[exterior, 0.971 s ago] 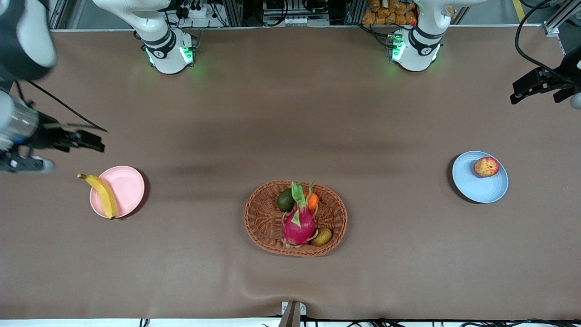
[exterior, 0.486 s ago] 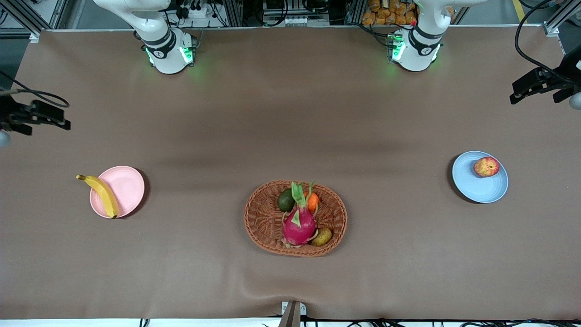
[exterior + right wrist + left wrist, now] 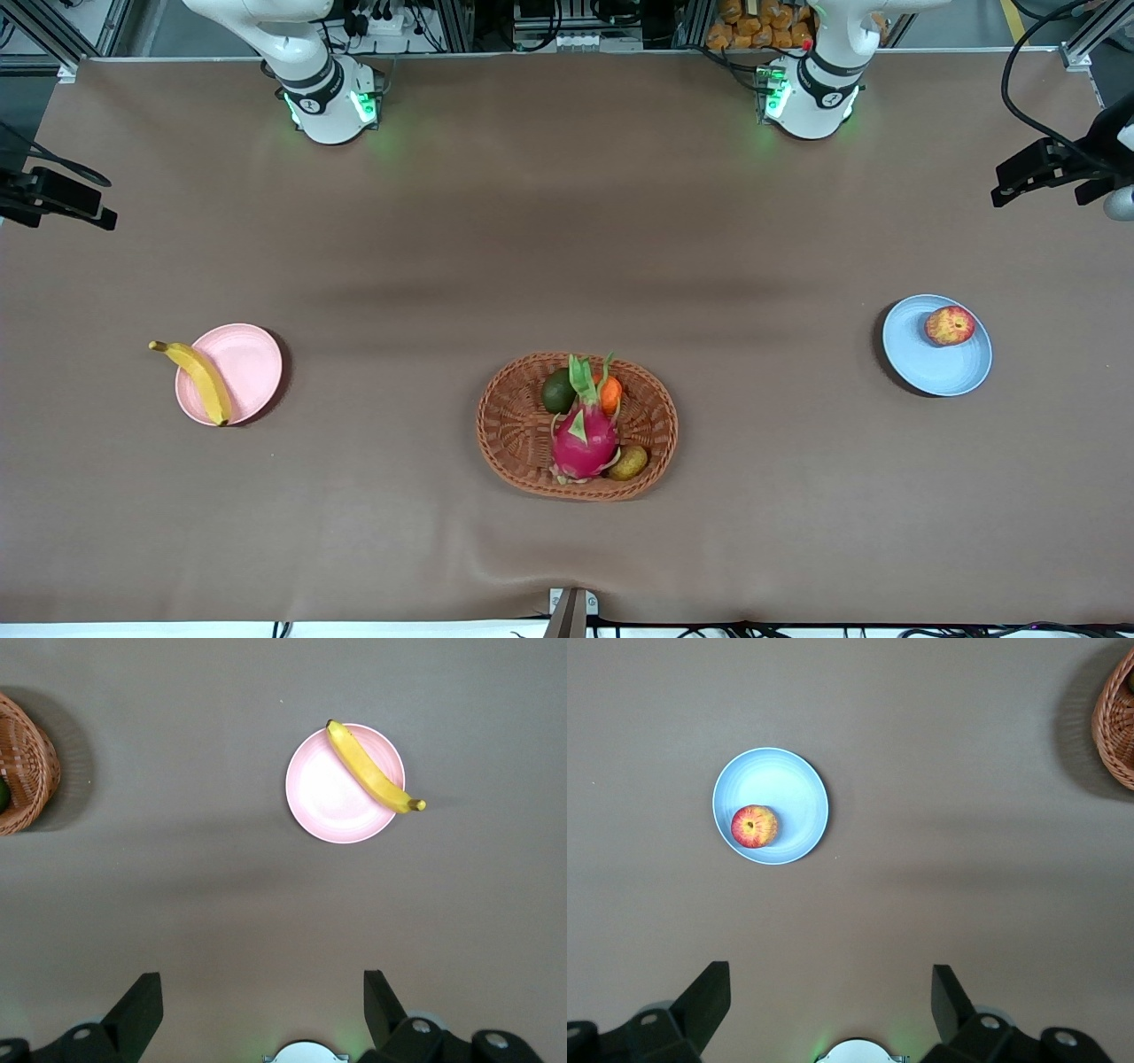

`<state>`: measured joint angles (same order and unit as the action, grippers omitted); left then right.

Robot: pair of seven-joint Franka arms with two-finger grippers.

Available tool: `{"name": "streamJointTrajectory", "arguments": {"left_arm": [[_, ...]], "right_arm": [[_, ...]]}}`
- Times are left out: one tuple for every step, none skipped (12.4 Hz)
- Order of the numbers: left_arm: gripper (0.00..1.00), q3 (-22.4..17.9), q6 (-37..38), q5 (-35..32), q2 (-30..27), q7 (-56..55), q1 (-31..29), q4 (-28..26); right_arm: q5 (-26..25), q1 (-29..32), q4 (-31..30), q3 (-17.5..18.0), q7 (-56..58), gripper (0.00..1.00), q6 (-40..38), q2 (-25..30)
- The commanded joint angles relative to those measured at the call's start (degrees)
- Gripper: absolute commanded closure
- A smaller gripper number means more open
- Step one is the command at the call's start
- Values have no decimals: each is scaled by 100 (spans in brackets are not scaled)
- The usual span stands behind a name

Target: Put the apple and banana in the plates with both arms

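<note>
The yellow banana (image 3: pixel 197 381) lies across the edge of the pink plate (image 3: pixel 248 368), its stem tip sticking out over the table. The red and yellow apple (image 3: pixel 949 325) sits in the blue plate (image 3: pixel 926 359), close to its rim. My right gripper (image 3: pixel 89 206) hangs high over the table's edge at the right arm's end, open and empty. In the right wrist view the banana (image 3: pixel 372 771) and pink plate (image 3: pixel 328 811) lie well past the open right gripper (image 3: pixel 263 1001). My left gripper (image 3: pixel 1019 177) hangs over the left arm's end. It is open (image 3: pixel 831 997), clear of the apple (image 3: pixel 754 826) and blue plate (image 3: pixel 793 784).
A brown wicker basket (image 3: pixel 509 430) stands mid-table, nearer the front camera than both plates. It holds a pink dragon fruit (image 3: pixel 583 439), an avocado, an orange fruit and a brownish kiwi-like fruit. Bare brown tabletop separates the basket from each plate.
My right gripper has drawn away from the pink plate, rising and pulling back toward the table's edge. The left gripper has barely shifted. The fruits and plates have stayed put.
</note>
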<state>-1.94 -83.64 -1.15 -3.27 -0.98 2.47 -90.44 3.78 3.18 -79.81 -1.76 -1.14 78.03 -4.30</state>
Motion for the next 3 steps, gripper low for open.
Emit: {"name": "streamJointTrajectory", "arguments": {"left_arm": [[0, -17, -47, -8, 143, 142, -27, 88], [0, -17, -47, -8, 143, 151, -27, 79], [0, -17, -47, 1, 143, 134, -27, 79]], "right_arm": [[79, 33, -641, 18, -405, 0, 336, 422], [79, 33, -641, 18, -396, 0, 327, 422], [79, 33, -641, 18, -396, 0, 318, 422]]}}
